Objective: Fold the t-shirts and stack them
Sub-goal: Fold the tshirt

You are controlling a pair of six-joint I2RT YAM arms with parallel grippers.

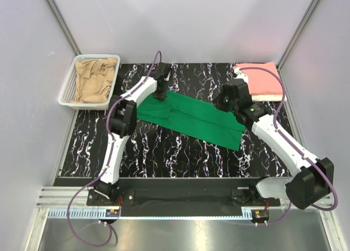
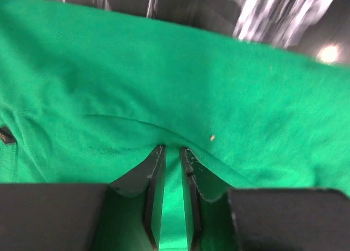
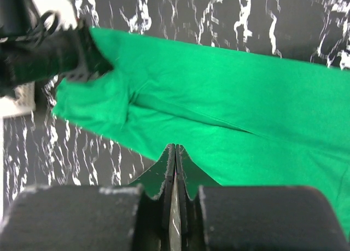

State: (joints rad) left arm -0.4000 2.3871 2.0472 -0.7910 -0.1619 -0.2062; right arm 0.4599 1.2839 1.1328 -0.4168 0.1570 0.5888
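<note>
Green t-shirt (image 1: 191,120) lies flat mid table (image 1: 164,152), left gripper (image 2: 172,151) a crack apart at its far-left corner (can't tell if pinching), right gripper (image 3: 175,148) pressed together by the other end, so I'd pinch both corners evenly before folding.

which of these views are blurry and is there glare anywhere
Top external: sharp and evenly lit, with a pale sheen on the metal strip at the near edge. Left wrist: the green t-shirt is soft, the table behind smeared into white streaks, with a glare spot at upper right. Right wrist: the left arm at upper left is blurred; the cloth is fairly crisp.
</note>
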